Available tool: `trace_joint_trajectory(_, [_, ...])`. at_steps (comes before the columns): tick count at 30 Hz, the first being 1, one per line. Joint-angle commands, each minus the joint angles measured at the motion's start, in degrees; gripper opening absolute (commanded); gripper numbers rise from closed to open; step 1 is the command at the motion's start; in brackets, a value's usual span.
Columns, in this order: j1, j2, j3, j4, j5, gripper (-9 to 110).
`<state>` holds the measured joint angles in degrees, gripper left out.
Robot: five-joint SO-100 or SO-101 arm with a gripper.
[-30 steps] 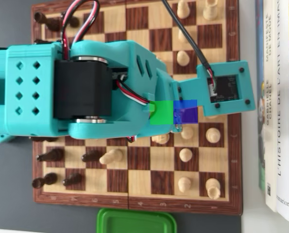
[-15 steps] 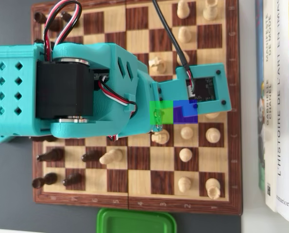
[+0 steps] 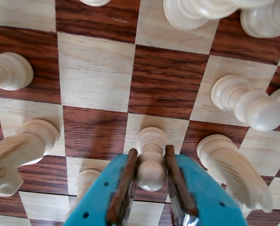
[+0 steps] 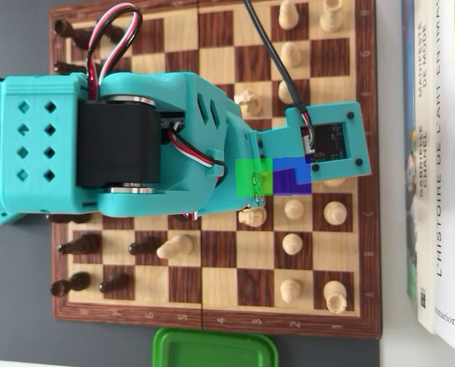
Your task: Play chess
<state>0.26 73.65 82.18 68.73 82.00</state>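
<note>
Pale wooden pawn [image 3: 150, 160] stands on a light square of the brown-and-cream wooden chessboard [image 4: 219, 294], its round head pinched between the two pads of the turquoise claw [image 3: 150, 175], seen in the wrist view. Judging by this, the grasp is made; lifting and placing remain. Dark pieces [image 4: 80, 245] and light pieces [image 4: 292, 245] are mid-game. Beside the board on the grey worktop [image 4: 17, 306] sit a green lid [image 4: 214, 348] and books [image 4: 441, 153].

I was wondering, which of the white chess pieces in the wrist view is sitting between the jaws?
The white pawn at bottom centre: its round head sits between the two jaws of the gripper. The other white pieces stand clear of them.
</note>
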Motion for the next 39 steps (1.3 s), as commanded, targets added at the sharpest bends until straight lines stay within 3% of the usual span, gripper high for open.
trace_joint_trajectory(1, [0.4, 0.6, -0.4, -0.7, -0.3, 6])
trace_joint_trajectory(39, [1.1, 1.1, 0.7, -0.3, -0.3, 13])
